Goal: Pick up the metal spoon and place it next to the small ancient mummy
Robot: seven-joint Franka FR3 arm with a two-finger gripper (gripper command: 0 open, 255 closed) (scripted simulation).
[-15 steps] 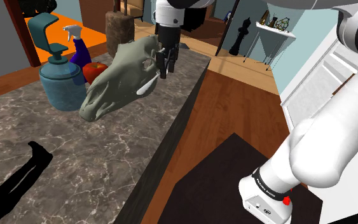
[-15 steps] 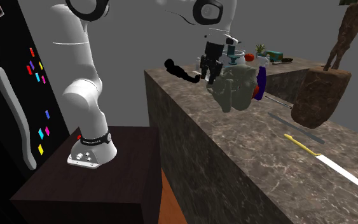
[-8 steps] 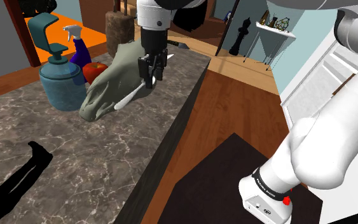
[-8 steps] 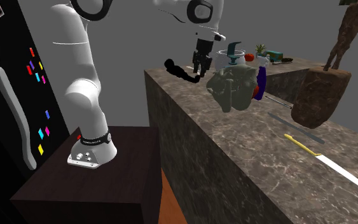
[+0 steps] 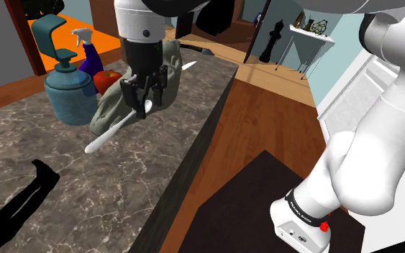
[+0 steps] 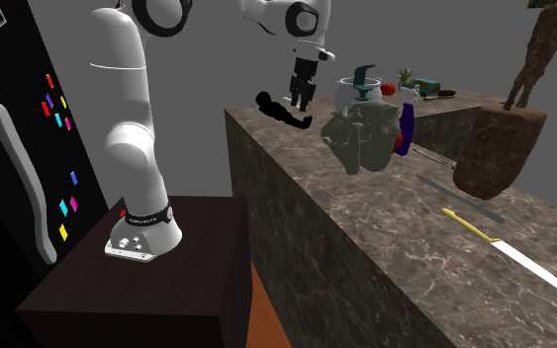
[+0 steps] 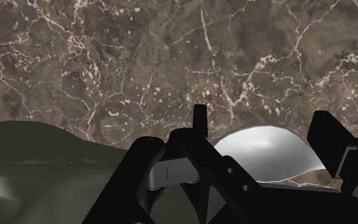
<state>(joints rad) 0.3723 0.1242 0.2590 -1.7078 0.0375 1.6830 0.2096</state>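
Carry step: gripper (image 5: 144,103) clenched on the pale spoon (image 5: 111,134), held tilted over the counter (image 5: 107,205) middle; next, probably, travel to the black mummy (image 5: 14,201) near the counter's end edge, lower alongside, release.

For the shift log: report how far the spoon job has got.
Done: the spoon is clasped in the gripper, off the counter. In hand: it hangs by the grey-green skull, well short of the black mummy. Left: setting it down next to the mummy.
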